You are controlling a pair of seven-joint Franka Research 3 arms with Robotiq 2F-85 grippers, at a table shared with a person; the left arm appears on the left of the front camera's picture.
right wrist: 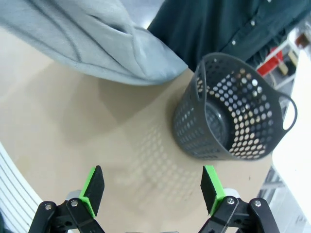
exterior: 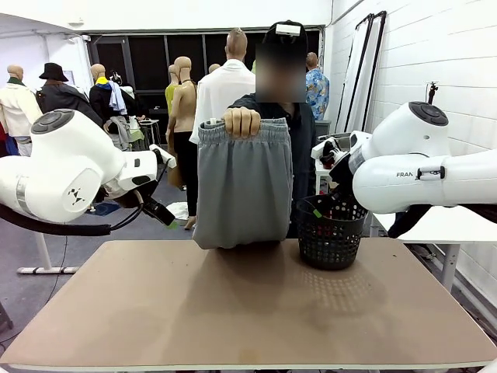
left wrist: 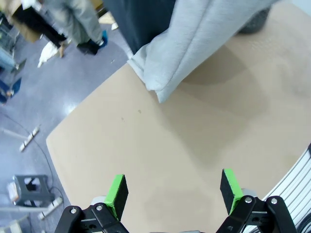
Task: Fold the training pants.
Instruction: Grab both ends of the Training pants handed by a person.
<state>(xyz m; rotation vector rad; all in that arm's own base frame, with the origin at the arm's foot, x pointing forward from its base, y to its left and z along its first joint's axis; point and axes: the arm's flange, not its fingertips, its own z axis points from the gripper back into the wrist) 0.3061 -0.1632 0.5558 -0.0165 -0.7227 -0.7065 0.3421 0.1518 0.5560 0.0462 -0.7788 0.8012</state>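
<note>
The left pincer (left wrist: 172, 187), black with green pads, hangs over the tan bench (exterior: 248, 311), fingers wide apart and empty, its white arm raised at the left. At the far middle, a person's hand (exterior: 242, 122) grips the gathered waistband of the light-grey soft-fabric training pants (exterior: 245, 186), whose lower end hangs just above the bench. A black mesh basket (exterior: 332, 233) stands just to their right. The right pincer (right wrist: 151, 182) hovers near the basket, equally spread and empty.

In both wrist views we lose the training pants (left wrist: 209, 39) past the top edge; the right arm (exterior: 419, 167) hides part of the basket (exterior: 332, 237).
</note>
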